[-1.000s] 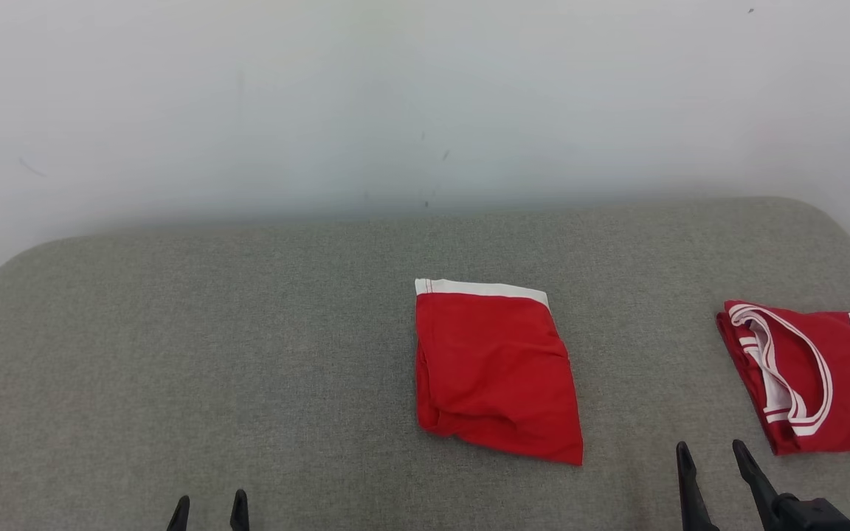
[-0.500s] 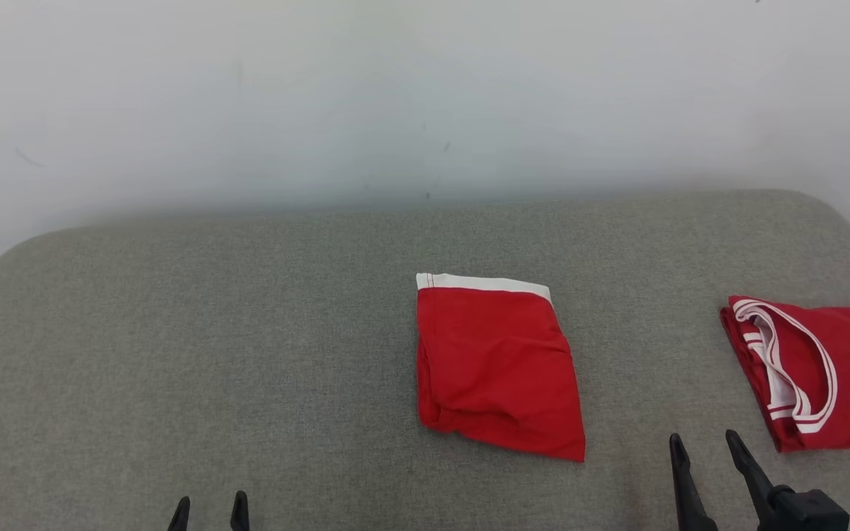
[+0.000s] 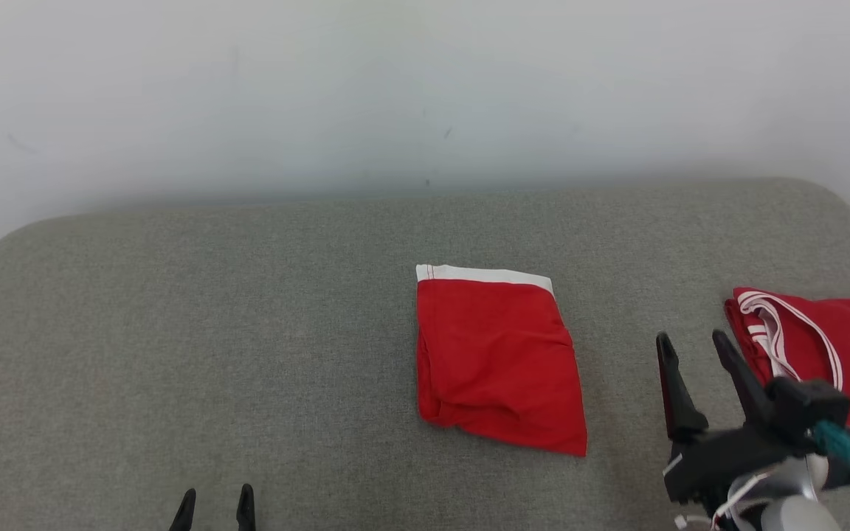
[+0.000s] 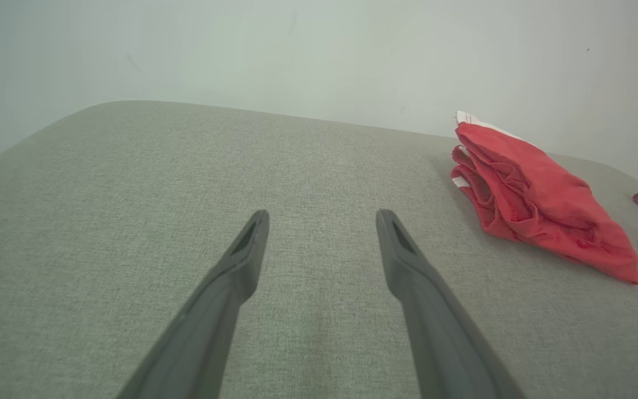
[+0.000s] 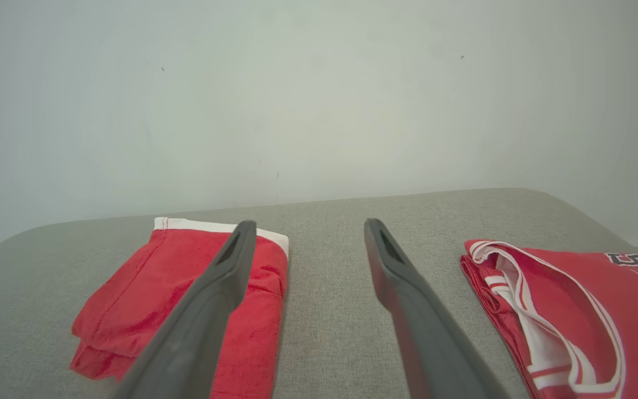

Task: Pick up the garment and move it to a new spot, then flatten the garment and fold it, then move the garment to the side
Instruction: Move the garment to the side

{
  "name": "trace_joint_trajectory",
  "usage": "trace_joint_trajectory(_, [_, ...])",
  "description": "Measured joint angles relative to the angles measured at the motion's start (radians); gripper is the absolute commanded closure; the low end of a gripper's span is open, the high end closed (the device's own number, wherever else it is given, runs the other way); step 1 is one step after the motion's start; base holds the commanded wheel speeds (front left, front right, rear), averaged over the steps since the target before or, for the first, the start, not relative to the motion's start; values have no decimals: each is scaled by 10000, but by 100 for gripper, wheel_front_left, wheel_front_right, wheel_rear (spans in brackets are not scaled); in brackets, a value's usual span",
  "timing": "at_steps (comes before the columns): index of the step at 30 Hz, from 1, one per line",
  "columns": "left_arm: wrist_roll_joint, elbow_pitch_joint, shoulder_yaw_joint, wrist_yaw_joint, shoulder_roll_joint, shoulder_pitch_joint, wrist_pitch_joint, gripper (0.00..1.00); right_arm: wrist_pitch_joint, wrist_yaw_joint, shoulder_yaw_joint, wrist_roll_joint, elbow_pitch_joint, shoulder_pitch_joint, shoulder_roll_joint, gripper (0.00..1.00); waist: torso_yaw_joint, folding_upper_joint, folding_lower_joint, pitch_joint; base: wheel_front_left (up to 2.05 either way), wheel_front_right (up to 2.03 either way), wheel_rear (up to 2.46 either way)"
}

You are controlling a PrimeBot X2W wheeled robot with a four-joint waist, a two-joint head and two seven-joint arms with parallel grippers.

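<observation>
A folded red garment (image 3: pixel 495 361) with a white band along its far edge is laid flat near the middle of the grey padded surface (image 3: pixel 248 332). It is touched by neither hand. The left hand (image 3: pixel 218 493) is seen at the lower edge of the head view, well apart from the garment and to its left. Its two dark fingers are spread wide and nothing is held between them; in the left wrist view bare grey fabric is seen between the tips. The right hand (image 3: pixel 691 338) is held over the surface between the garment and a red jersey (image 3: pixel 831 346) with white trim and dark lettering, which is laid at the right edge. Its fingers are likewise parted wide, and nothing is gripped. A pale wall (image 3: pixel 395 88) is seen behind the surface.
</observation>
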Motion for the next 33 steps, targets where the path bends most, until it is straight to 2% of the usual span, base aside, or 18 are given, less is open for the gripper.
trace_joint_trajectory(2, [21,0,-52,-44,-4,-49,0,0,543,0,-13,138,88,-667,-61,0,1,0,0,76,0,0,0])
trace_joint_trajectory(5, [23,8,-174,-65,-8,-193,0,0,1937,0,-2,215,675,-1594,-165,0,65,0,0,187,0,0,0])
trace_joint_trajectory(6, [23,6,-217,-67,-8,-252,0,0,2573,0,-23,211,957,-1868,-186,0,99,0,0,234,0,0,0])
trace_joint_trajectory(7, [21,6,-299,-71,-8,-374,0,0,3820,0,-52,21,1542,-2352,-222,0,178,0,1,346,0,0,0])
trace_joint_trajectory(8, [21,-4,-337,-73,-10,-430,0,0,4249,0,-88,0,1737,-2588,-198,0,227,1,1,403,0,0,0])
trace_joint_trajectory(15, [-56,42,-650,-77,-13,-689,0,0,6345,0,-746,-35,3212,-3751,188,0,707,1,1,811,0,0,0])
trace_joint_trajectory(17, [-77,61,-696,-79,-15,-754,0,0,6627,0,-892,-232,3605,-3878,209,0,872,1,1,936,0,0,0])
trace_joint_trajectory(25, [-142,96,-746,-82,-12,-1029,0,0,6571,0,-1114,-274,4303,-4252,303,0,1406,1,1,1474,0,0,0])
trace_joint_trajectory(33, [-188,128,-771,-82,-12,-1158,0,0,6631,-2,-435,-259,4972,-4627,282,0,1543,1,1,1797,0,0,0])
